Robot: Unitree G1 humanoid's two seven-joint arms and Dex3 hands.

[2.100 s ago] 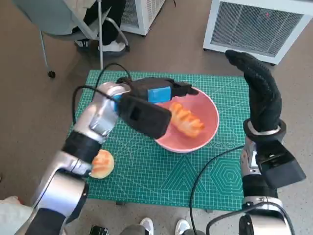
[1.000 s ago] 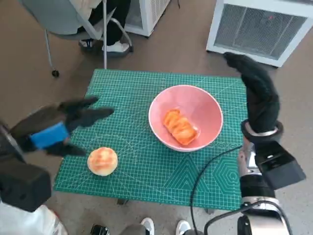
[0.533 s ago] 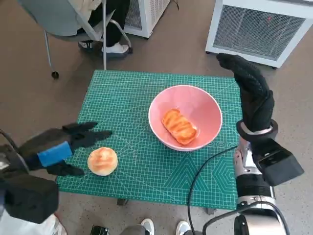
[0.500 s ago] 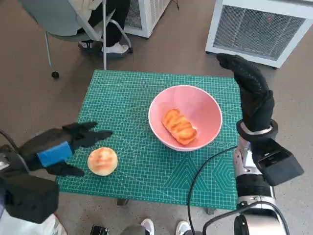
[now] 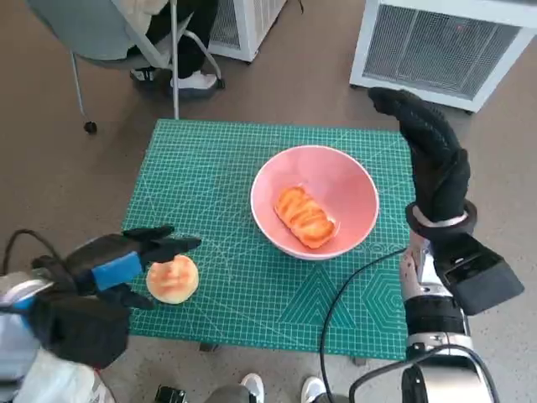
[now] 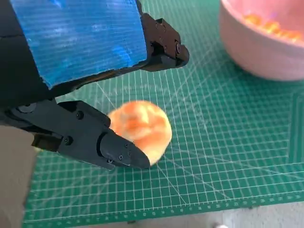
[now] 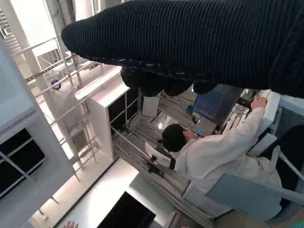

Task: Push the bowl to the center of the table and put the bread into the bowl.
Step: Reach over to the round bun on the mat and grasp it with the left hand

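Note:
A pink bowl stands near the middle of the green mat, a little to the right, with a long glazed bread lying inside it. A round bun sits near the mat's front left corner; in the left wrist view the bun lies between my spread fingers. My left hand hovers at the bun with fingers apart, holding nothing. My right hand is raised beside the bowl's right rim, fingers extended, empty. The bowl shows at that picture's corner.
The green cutting mat covers the small table. A chair with a seated person's feet stands beyond the far left corner. White grilled units stand on the floor behind. A black cable runs over the mat's front right.
My left hand left the bowl, swung to the front left and has come down around the round bun. The right hand stayed in place. The bread lies in the bowl.

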